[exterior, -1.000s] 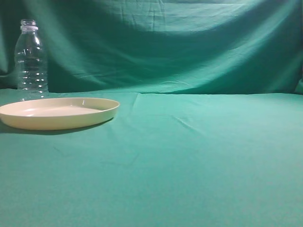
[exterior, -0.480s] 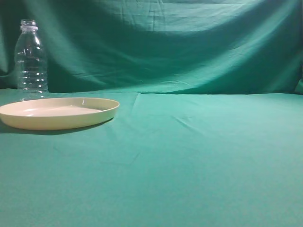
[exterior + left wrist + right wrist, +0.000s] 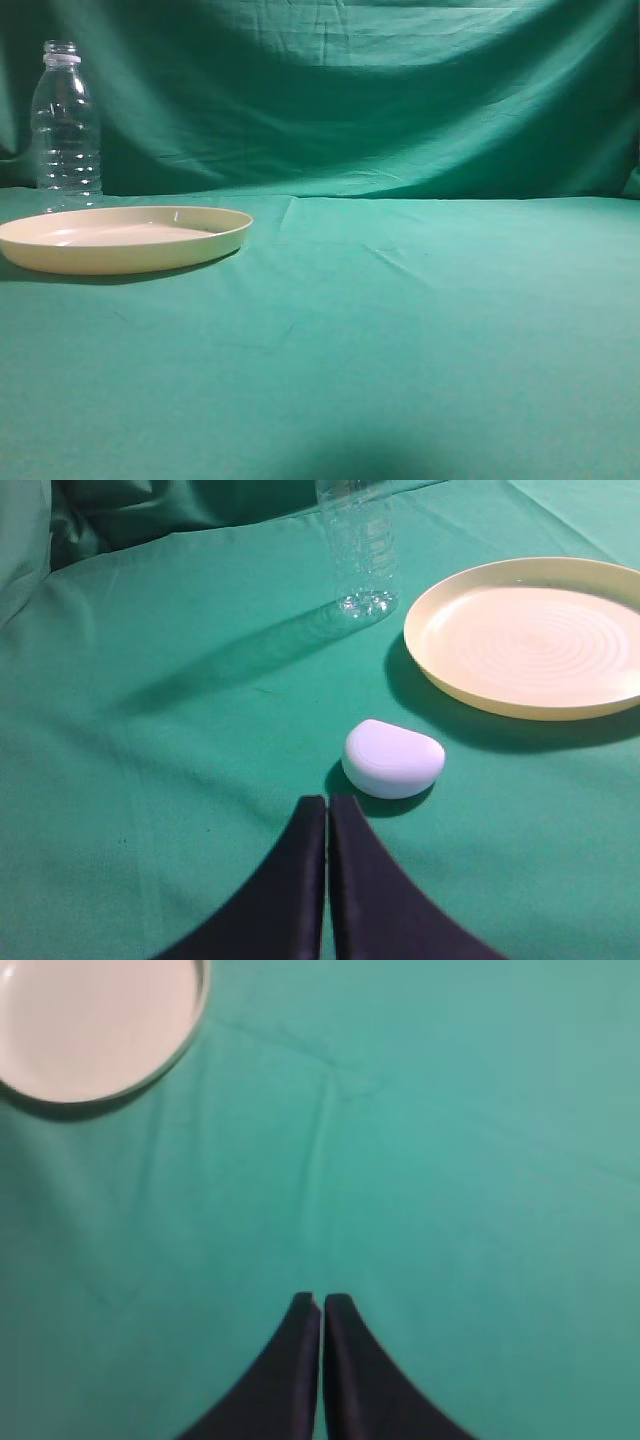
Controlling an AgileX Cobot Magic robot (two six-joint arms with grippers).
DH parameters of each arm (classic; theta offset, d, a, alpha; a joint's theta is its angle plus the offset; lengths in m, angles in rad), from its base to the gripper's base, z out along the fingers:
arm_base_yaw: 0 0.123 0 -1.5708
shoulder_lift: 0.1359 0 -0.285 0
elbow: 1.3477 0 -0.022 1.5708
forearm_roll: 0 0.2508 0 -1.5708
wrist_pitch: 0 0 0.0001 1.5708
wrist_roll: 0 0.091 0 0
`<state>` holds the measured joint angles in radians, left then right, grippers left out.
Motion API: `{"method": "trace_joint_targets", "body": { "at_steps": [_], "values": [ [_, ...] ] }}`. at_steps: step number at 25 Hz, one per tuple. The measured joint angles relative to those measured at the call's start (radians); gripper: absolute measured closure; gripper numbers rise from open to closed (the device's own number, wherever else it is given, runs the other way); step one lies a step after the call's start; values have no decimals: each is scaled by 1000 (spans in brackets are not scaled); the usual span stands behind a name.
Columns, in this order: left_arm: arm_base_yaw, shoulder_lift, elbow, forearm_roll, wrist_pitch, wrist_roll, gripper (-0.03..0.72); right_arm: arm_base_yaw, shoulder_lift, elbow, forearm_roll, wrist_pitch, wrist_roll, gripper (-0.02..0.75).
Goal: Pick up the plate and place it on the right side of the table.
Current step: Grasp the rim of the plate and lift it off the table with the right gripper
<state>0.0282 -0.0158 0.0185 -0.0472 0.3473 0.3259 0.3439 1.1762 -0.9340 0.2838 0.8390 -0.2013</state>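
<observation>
- At the far left of the exterior view, around nine o'clock, a clear bottle [image 3: 66, 120] stands upright against the backdrop [image 3: 400, 100], behind the plate and apart from it; the left wrist view shows bare cloth between them.
- Just in front of the bottle, still at nine o'clock, the plate [image 3: 122, 238] lies flat on the table [image 3: 420, 330], well left of centre. It looks untouched, so I judge the pick-up has not yet begun.
- In the left wrist view a small white rounded lump [image 3: 393, 759] sits on the cloth at about twelve o'clock from the left gripper [image 3: 327, 815], near the plate's [image 3: 530, 635] rim but not touching it. What it is I cannot tell.
- The left gripper has its dark fingers pressed together and holds nothing. It hangs over open cloth, with the plate at roughly two o'clock.
- In the right wrist view the right gripper [image 3: 320, 1310] also has its fingers closed and empty. The plate [image 3: 90, 1020] shows at eleven o'clock, partly cut off by the picture's edge.
- From centre to three o'clock the table is creased green cloth, the likely spot for the plate. Either gripper would need to open and catch the raised rim, since the plate lies too flat and wide to pinch elsewhere.
</observation>
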Motion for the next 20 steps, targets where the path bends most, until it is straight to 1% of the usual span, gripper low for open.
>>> {"method": "trace_joint_targets", "body": {
  "at_steps": [4,5,6,11,12,13,14,15,17,20],
  "values": [
    [0,0,0,0,0,0,688,151,209,-159,0,16,0,738],
    [0,0,0,0,0,0,688,151,209,-159,0,16,0,738],
    [0,0,0,0,0,0,688,209,312,-250,0,27,0,738],
    [0,0,0,0,0,0,688,292,549,-486,0,29,-43,738],
    [0,0,0,0,0,0,688,304,593,-523,2,26,-61,691],
    [0,0,0,0,0,0,688,309,628,-564,5,19,-73,691],
    [0,0,0,0,0,0,688,313,668,-602,7,7,-85,620],
    [0,0,0,0,0,0,688,316,706,-632,7,-3,-87,570],
    [0,0,0,0,0,0,688,316,770,-692,7,-13,-91,442],
    [0,0,0,0,0,0,688,316,849,-747,8,-23,-93,246]
  ]
}}
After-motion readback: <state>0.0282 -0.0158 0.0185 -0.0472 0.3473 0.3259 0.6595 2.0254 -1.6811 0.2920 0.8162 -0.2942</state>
